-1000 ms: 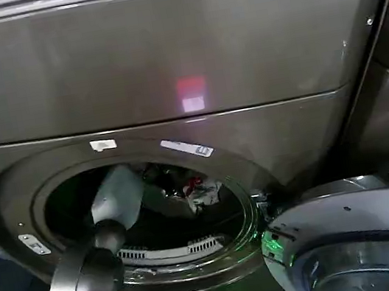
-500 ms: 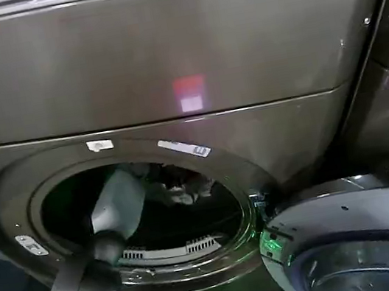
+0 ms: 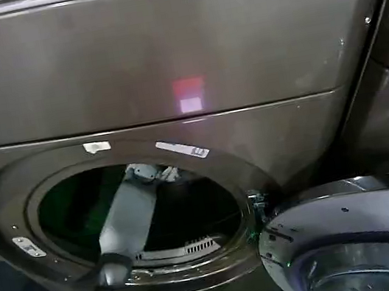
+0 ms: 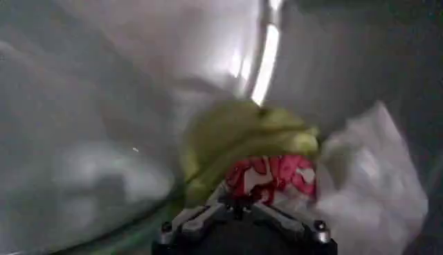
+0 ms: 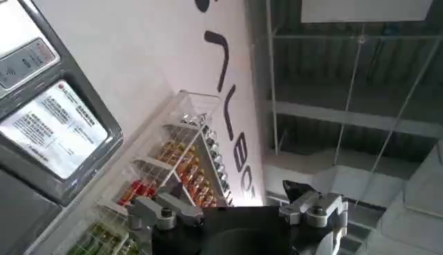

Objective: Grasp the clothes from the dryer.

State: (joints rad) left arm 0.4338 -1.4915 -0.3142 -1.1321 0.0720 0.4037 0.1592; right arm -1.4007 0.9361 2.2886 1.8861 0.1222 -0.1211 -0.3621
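Left arm deep inside the big bronze-grey metal dryer [image 3: 164,53]

The left gripper [image 4: 242,197] is squeezed on the soft yellow-green and white-red clothes [image 4: 256,149] in the drum. The right gripper [image 5: 239,208] is open, parked away.

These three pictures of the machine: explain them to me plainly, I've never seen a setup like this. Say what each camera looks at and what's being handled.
The head view looks down from the robot's head at the dryer, a big bronze-grey machine with its round door swung open. The robot's left arm reaches into the drum.

The left wrist view rides on that arm, inside the drum: the left gripper is right at the clothes, a yellow-green piece and a white one with a red mark. Whether it has gripped them is unclear.

The right wrist view rides on the other arm, parked outside: the right gripper, open, points up toward shelves and the ceiling.
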